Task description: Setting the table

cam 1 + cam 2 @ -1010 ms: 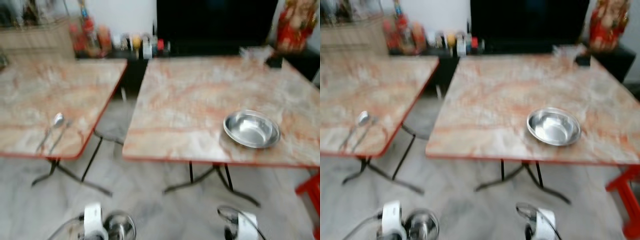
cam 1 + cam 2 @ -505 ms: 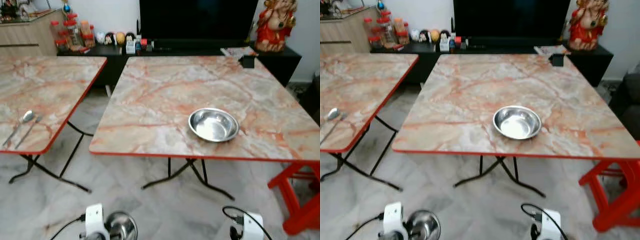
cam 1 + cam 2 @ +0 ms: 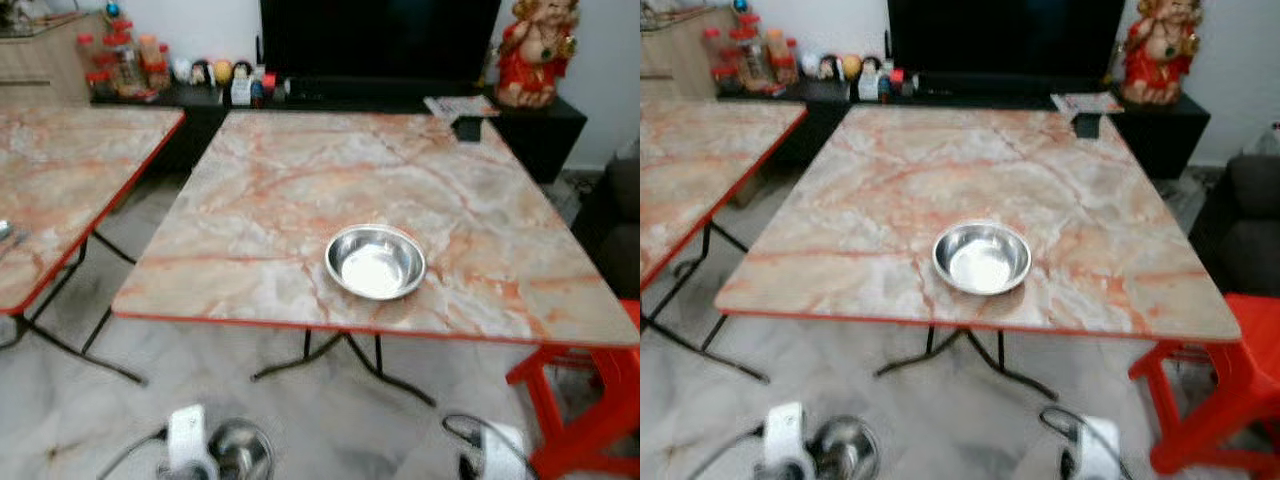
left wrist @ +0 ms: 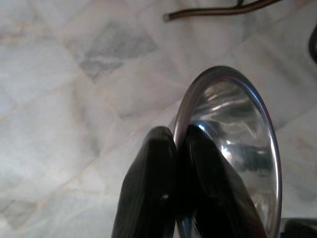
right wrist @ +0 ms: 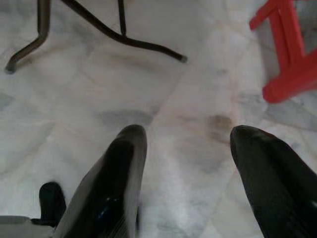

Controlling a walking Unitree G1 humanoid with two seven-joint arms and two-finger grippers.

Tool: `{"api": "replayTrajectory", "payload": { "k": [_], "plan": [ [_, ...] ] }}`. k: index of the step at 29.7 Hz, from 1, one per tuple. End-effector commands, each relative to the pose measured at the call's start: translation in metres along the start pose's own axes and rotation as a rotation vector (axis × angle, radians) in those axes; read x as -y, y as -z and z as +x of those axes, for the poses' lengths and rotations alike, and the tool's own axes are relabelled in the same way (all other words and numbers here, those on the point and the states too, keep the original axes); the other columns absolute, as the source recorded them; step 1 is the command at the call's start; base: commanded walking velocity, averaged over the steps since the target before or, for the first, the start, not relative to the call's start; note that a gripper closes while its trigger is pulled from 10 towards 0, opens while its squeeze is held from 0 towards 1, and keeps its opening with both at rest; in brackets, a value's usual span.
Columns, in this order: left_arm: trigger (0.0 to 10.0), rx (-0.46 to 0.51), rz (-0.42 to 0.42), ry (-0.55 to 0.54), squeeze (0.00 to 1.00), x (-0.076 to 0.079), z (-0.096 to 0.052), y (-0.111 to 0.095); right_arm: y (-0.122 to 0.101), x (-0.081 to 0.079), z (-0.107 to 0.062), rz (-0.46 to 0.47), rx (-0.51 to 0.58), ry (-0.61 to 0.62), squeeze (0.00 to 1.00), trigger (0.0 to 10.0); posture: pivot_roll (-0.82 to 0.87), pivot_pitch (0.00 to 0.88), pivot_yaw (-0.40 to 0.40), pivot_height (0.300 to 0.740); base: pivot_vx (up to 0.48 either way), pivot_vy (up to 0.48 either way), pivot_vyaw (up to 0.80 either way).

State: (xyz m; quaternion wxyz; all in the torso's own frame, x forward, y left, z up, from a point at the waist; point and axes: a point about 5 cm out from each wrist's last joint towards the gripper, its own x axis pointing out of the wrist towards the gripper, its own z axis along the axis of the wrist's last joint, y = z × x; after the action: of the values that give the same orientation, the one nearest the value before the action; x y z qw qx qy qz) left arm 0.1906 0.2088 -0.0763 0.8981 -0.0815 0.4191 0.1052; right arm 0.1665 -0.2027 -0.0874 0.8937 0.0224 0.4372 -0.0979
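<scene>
While left hand (image 4: pixel 176 198) clamps bowl (image 4: pixel 233 148) rim, right hand (image 5: pixel 185 173) slack: approach bench (image 3: pixel 300 180), keep bowl level, set beside 1st bowl (image 3: pixel 375 262).

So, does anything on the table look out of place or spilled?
Nothing stands out. One steel bowl sits upright near the front edge of the marble table, no spill. The left gripper pinches a second bowl by its rim.

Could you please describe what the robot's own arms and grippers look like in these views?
Each wrist ends in a white housing with a thin black cable looping off it. The left gripper and right gripper each have two long, glossy black fingers with rounded tips.
</scene>
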Motion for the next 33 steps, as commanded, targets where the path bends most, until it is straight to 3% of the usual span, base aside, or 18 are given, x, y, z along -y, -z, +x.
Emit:
{"api": "replayTrajectory", "payload": {
  "k": [1,10,20,25,33],
  "plan": [
    [10.0,0.015,0.001,0.029,0.00,0.0102,0.0016,-0.0047,0.0020,0.0116,-0.0011,0.024,-0.002,0.033,0.00,10.0,-0.06,0.000,-0.021,0.740,0.251,-0.337,0.00],
    [10.0,0.019,0.024,0.037,0.00,0.0091,0.0020,-0.0073,-0.0023,0.0109,0.0003,0.075,0.002,0.039,0.00,10.0,-0.06,0.000,-0.017,0.740,0.250,-0.337,0.00],
    [10.0,0.017,0.030,0.038,0.00,0.0090,0.0021,-0.0077,0.0046,0.0073,-0.0009,0.082,-0.026,0.036,0.00,10.0,-0.06,0.000,-0.019,0.740,0.253,-0.335,-0.68],
    [10.0,0.017,0.026,0.036,0.00,0.0088,0.0021,-0.0076,0.0049,0.0096,-0.0011,0.087,-0.026,0.044,0.00,10.0,-0.06,0.000,-0.018,0.740,0.251,-0.332,-0.10],
    [10.0,0.013,0.004,0.030,0.00,0.0091,0.0020,-0.0065,0.0052,0.0105,-0.0011,0.088,-0.030,0.045,0.00,10.0,-0.06,0.000,-0.020,0.740,0.000,0.000,0.00]
  ]
}}
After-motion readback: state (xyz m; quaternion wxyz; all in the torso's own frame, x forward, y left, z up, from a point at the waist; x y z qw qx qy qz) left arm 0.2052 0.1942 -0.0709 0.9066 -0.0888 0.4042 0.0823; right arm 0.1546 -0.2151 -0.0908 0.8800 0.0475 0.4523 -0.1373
